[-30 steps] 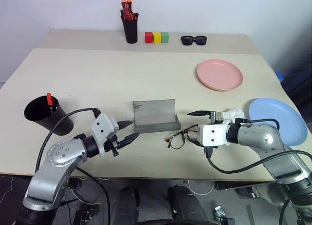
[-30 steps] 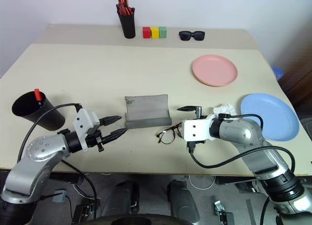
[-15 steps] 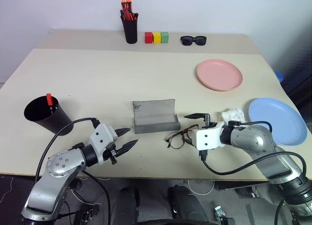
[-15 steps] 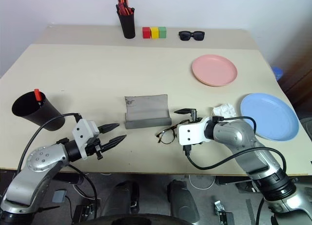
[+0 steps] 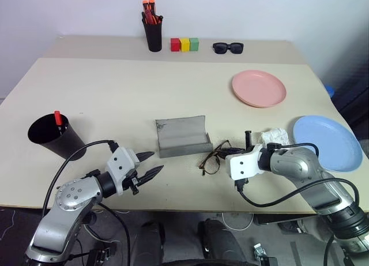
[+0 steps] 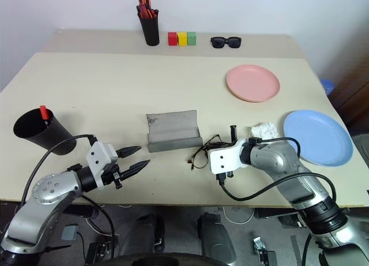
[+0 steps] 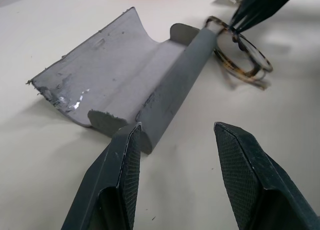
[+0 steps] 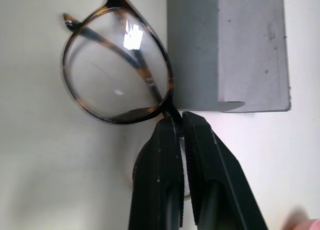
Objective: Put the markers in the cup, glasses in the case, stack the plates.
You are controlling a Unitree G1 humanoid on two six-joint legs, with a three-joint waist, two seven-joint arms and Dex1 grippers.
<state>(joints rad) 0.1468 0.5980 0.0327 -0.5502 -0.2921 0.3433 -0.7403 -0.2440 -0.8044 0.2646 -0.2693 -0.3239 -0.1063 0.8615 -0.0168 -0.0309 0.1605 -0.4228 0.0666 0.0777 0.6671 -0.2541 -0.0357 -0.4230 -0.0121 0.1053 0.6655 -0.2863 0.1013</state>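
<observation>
Glasses [image 8: 117,73] thin tortoiseshell rims, grey felt case [image 7: 145,85]

The right gripper [image 8: 181,121] closed its spread fingers onto the bridge of the glasses [image 8: 117,70] and tipped them up off the table beside the case [image 5: 181,137]. The left gripper [image 5: 151,164] stayed open just short of the case.

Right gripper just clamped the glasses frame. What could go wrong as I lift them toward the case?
1. The right gripper pinches the glasses only at the thin bridge, so they may swing or slip out when lifted.
2. The case lies open and unheld, with the left gripper open and short of it; it may slide if the glasses push against it.
3. The crumpled white tissue sits right beside the right arm and may get dragged.
</observation>
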